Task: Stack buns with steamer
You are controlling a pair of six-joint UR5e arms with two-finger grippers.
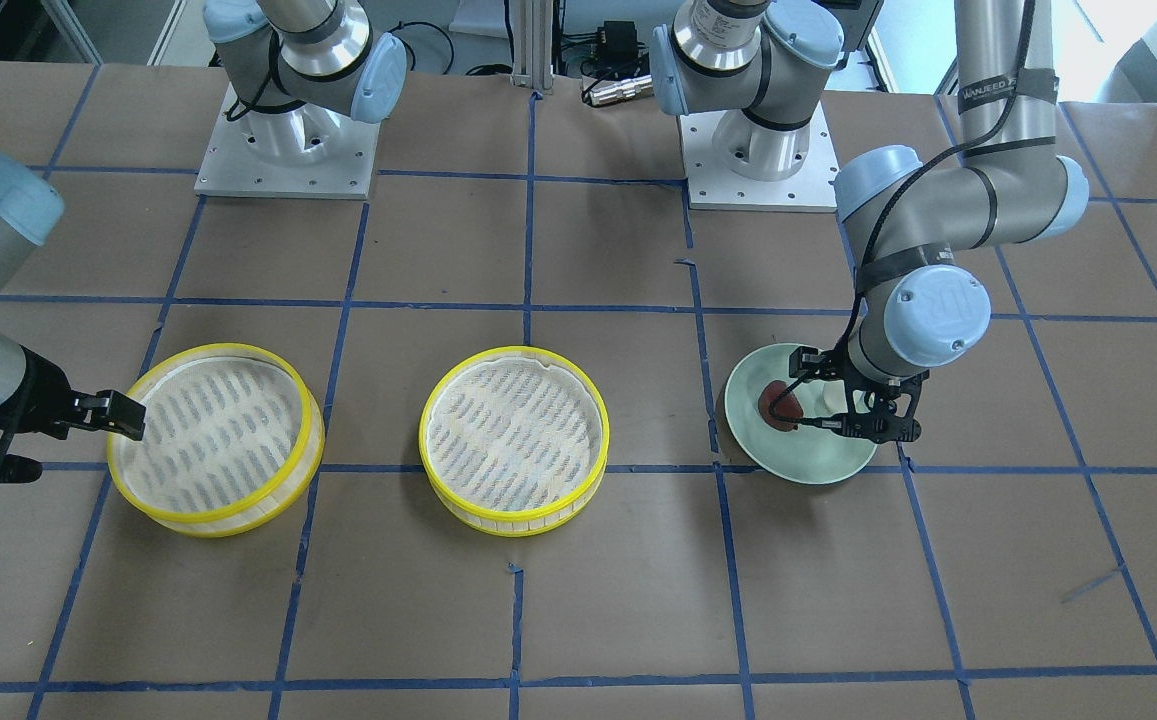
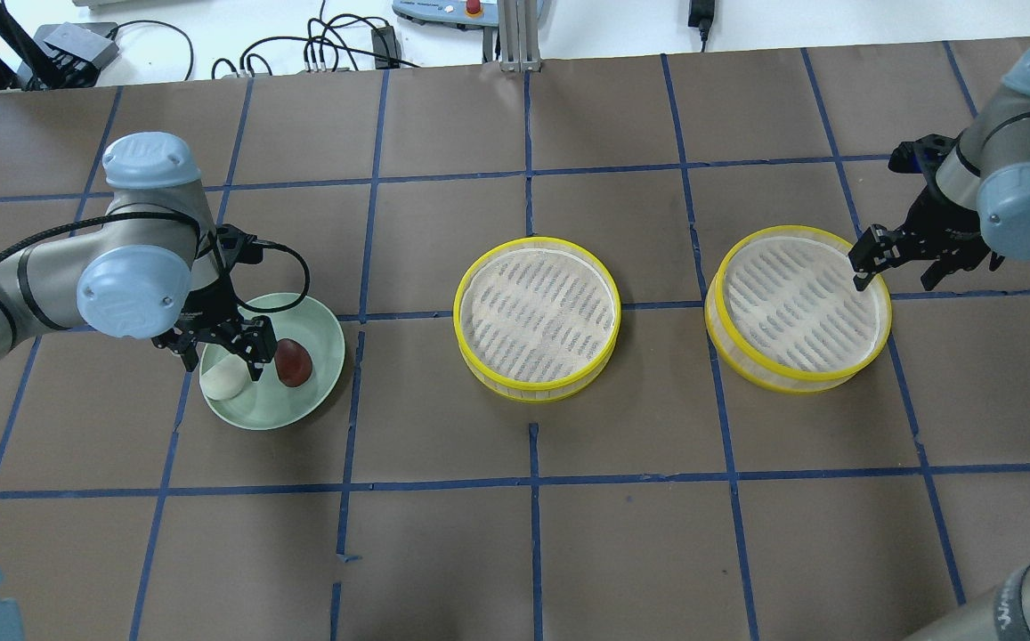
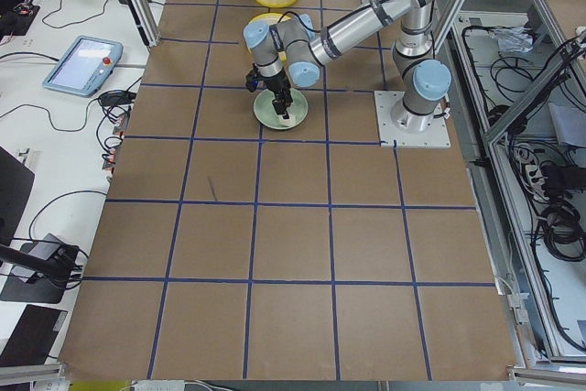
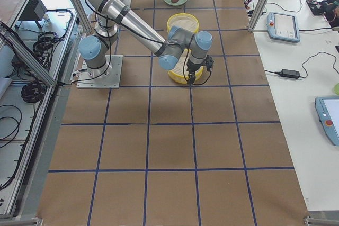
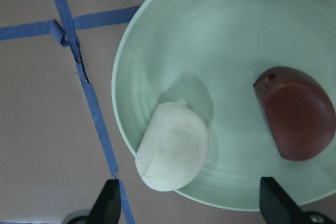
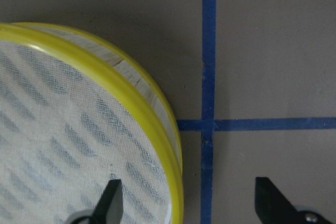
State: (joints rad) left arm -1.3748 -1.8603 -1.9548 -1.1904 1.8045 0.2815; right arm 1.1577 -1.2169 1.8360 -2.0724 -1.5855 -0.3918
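Two buns on the green plate, both my hands spread.
The smooth white bun (image 5: 173, 148) lies at the plate (image 2: 319, 320) edge, the glossy reddish-brown bun (image 5: 296, 114) just beside it, apart. My left gripper (image 2: 223, 361) hangs wide above the white one. My right gripper (image 6: 189, 203), also spread, straddles a steamer (image 2: 798, 383) rim.

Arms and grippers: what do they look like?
Both the left arm and the right arm are silver-grey tubes with pale blue joint caps. A black cable runs along the left arm. The left gripper and right gripper are black, with slim jaws.
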